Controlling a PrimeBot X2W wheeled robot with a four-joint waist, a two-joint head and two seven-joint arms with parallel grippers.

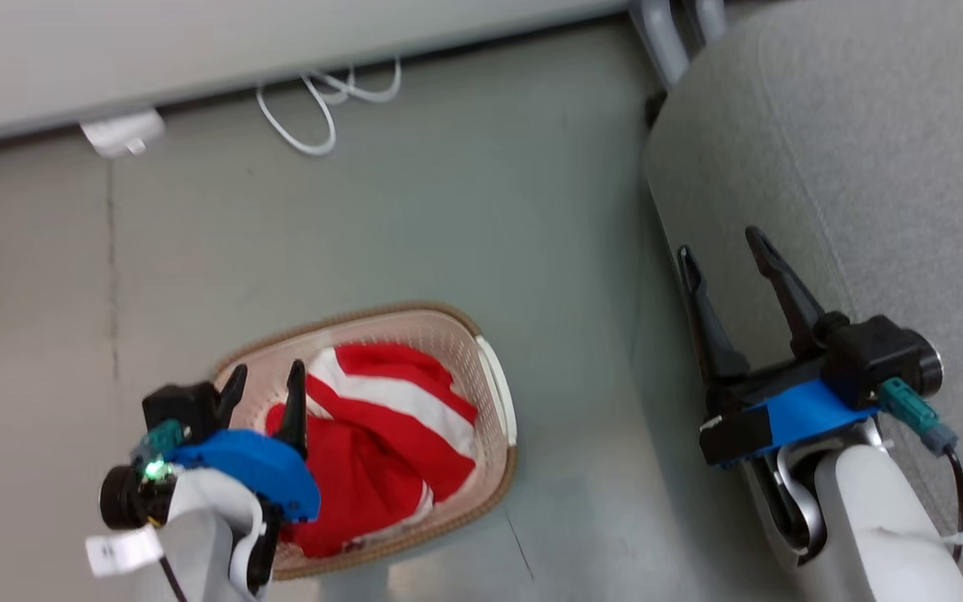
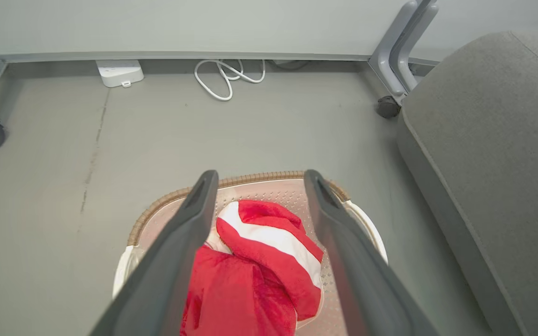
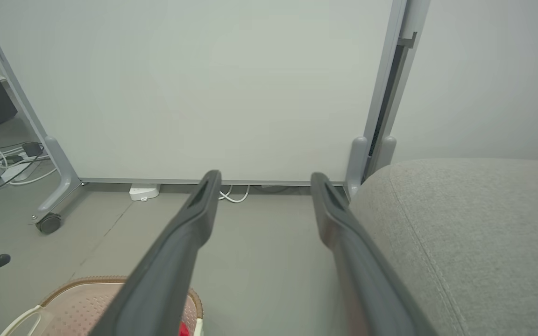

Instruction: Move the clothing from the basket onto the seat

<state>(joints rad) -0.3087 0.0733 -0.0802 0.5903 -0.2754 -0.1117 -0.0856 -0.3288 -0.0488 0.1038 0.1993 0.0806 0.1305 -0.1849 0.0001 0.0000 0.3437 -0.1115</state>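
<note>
Red clothing [image 1: 381, 443] with white stripes lies bunched inside the cream basket [image 1: 494, 393] on the floor. My left gripper [image 1: 266, 378] hovers open over the basket's left side, nothing between its fingers. The left wrist view looks down past those fingers at the clothing [image 2: 259, 270] and the basket [image 2: 269, 179]. To the right stands the grey seat [image 1: 866, 167], with my right gripper [image 1: 720, 242] open and empty beside its near edge. From the right wrist I see the seat [image 3: 474, 233] at right and the basket [image 3: 77, 303] at lower left.
A white panel on grey wheeled legs [image 2: 399, 56] runs along the back. A white cable [image 1: 323, 109] and a white power strip [image 1: 122, 132] lie on the floor beneath it. Grey floor separates basket and seat.
</note>
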